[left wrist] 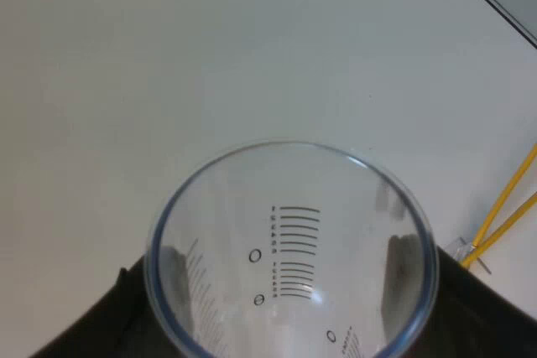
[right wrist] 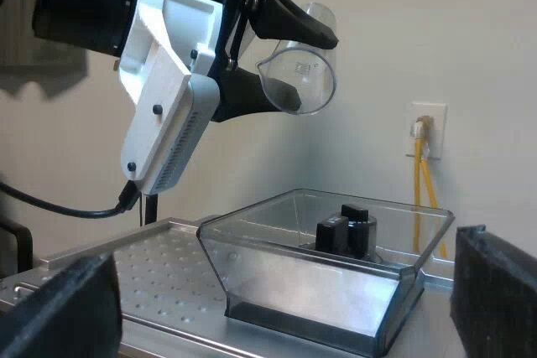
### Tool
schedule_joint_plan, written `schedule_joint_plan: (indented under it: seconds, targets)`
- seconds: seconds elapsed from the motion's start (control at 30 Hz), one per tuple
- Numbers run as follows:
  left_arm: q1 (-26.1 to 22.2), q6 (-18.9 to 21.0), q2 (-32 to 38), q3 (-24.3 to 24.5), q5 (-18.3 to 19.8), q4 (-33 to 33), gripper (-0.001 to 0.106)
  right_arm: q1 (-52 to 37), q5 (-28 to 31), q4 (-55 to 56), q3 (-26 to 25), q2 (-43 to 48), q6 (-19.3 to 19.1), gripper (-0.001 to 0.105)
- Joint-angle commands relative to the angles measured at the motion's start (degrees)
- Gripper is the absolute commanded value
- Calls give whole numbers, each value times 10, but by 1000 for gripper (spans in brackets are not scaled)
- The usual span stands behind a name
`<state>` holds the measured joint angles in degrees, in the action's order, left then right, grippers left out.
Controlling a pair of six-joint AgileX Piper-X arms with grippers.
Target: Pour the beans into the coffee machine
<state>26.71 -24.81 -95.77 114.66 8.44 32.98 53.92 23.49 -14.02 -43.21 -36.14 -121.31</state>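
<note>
My left gripper (left wrist: 294,312) is shut on the clear measuring glass (left wrist: 289,207), whose mouth faces the camera; I see its printed scale through the wall. In the right wrist view, the left gripper (right wrist: 289,60) holds the measuring glass (right wrist: 309,73) tipped on its side, high above the machine's clear bean hopper (right wrist: 252,249). The hopper stands open on the espresso machine's perforated metal top (right wrist: 143,262), with a black part in its middle. My right gripper (right wrist: 281,291) is open, its black fingers (right wrist: 59,308) wide apart, low before the hopper and holding nothing.
A wall socket (right wrist: 425,130) with yellow cables (right wrist: 424,182) is on the pale wall behind the hopper. The yellow cables (left wrist: 503,207) also run past the glass's rim. A black cable (right wrist: 59,207) hangs under the left arm, over the machine's top.
</note>
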Motion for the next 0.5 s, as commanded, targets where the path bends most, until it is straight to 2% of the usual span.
schedule_joint_plan:
  seconds: [0.03, 0.1, 0.2, 0.37, 0.4, 0.43, 0.47, 0.5]
  targets:
    - [4, -8, 4, 5, 4, -5, 1, 1, -1, -7, -5, 6, -1, 81]
    - [4, 16, 4, 5, 7, -3, 1, 1, -1, -7, -5, 6, -1, 81]
    - [4, 132, 4, 5, 11, -3, 1, 1, -1, -7, -5, 6, -1, 81]
    - [4, 219, 4, 5, 11, -3, 1, 1, -1, -7, -5, 6, -1, 81]
    - [4, 248, 4, 5, 11, -3, 1, 1, -1, -7, -5, 6, -1, 81]
    - [4, 255, 4, 5, 9, -3, 1, 1, -1, -7, -5, 6, -1, 81]
    - [4, 369, 4, 5, -8, -3, 1, 1, -1, -7, -5, 6, -1, 81]
    - [4, 430, 4, 5, -21, -3, 1, 1, -1, -7, -5, 6, 6, 81]
